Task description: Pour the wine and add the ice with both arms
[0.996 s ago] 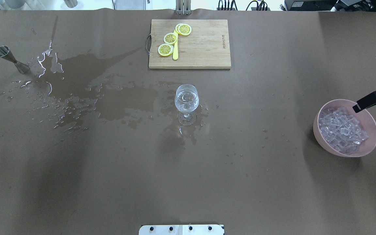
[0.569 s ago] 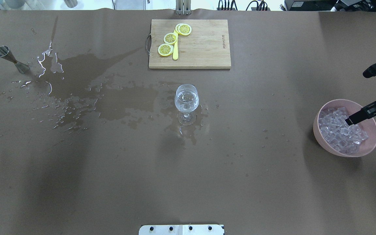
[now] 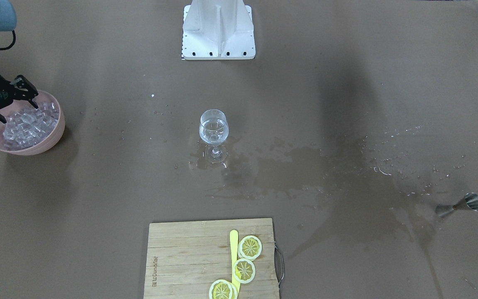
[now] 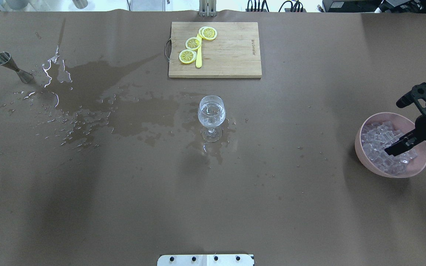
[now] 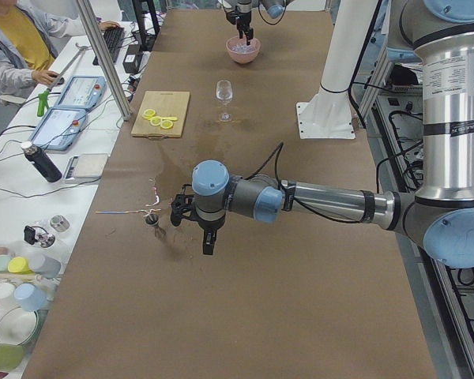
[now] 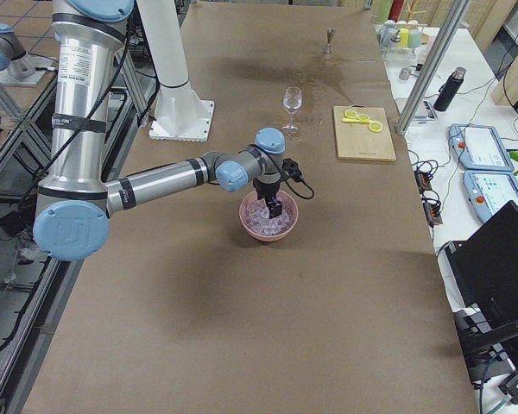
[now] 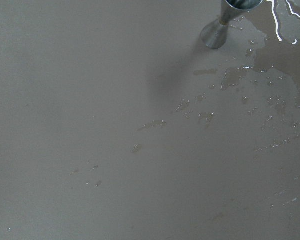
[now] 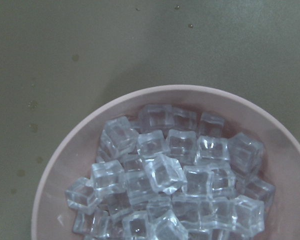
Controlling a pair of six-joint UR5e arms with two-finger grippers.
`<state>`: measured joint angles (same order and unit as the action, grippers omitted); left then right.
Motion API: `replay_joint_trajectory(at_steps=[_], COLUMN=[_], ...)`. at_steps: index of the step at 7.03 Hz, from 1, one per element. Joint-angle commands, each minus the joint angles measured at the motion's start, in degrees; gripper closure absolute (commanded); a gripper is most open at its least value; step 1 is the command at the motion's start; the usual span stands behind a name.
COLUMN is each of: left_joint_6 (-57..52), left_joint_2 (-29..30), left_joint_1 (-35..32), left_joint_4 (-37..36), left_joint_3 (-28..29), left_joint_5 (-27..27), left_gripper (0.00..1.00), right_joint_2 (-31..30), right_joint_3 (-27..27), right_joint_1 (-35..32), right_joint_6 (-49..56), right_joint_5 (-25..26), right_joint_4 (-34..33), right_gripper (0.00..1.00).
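Observation:
A wine glass [image 4: 211, 112] stands at the table's middle with a little clear wine [image 3: 213, 126] in it. At the right, a pink bowl [image 4: 396, 174] holds a heap of ice [image 4: 381, 146] cubes. My right gripper [image 4: 398, 125] hangs open over the bowl, one finger above the ice and the other past the far rim. Its wrist view looks straight down on the ice [image 8: 175, 180]. Nothing sits between its fingers. My left gripper [image 5: 193, 227] hovers near the steel jigger [image 4: 13, 66] at the far left. I cannot tell if it is open or shut.
Spilled liquid [image 4: 98, 107] spreads from the jigger to the glass foot. A wooden cutting board [image 4: 231, 51] with lemon slices [image 4: 192, 43] and a yellow knife lies at the far edge. The white base block [image 3: 218, 29] sits at the robot's side.
My right gripper has come in from the right edge and moved over the bowl toward the near side, staying open. Glass, jigger and board have not moved.

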<state>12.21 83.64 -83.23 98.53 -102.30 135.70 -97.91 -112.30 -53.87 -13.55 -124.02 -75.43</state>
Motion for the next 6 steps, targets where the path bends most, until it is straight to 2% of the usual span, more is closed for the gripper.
replay_joint_trajectory(at_steps=[1, 2, 3, 6], left_joint_6=[0.01, 0.01, 0.01, 0.01], left_joint_2=[0.04, -0.05, -0.05, -0.05], left_joint_1=[0.00, 0.00, 0.00, 0.00], left_joint_4=[0.00, 0.00, 0.00, 0.00], left_joint_3=[0.00, -0.09, 0.00, 0.09], left_joint_5=[0.00, 0.00, 0.00, 0.00], left_gripper=[0.02, 0.02, 0.02, 0.02], right_joint_2=[0.18, 0.18, 0.27, 0.62], right_joint_3=[0.85, 0.94, 0.95, 1.38], right_joint_1=[1.13, 1.31, 1.49, 1.75], right_joint_6=[0.01, 0.01, 0.01, 0.01], right_joint_5=[0.88, 0.89, 0.89, 0.97], right_joint_4=[0.02, 0.02, 0.02, 0.02], right_gripper=[0.13, 0.18, 0.26, 0.26])
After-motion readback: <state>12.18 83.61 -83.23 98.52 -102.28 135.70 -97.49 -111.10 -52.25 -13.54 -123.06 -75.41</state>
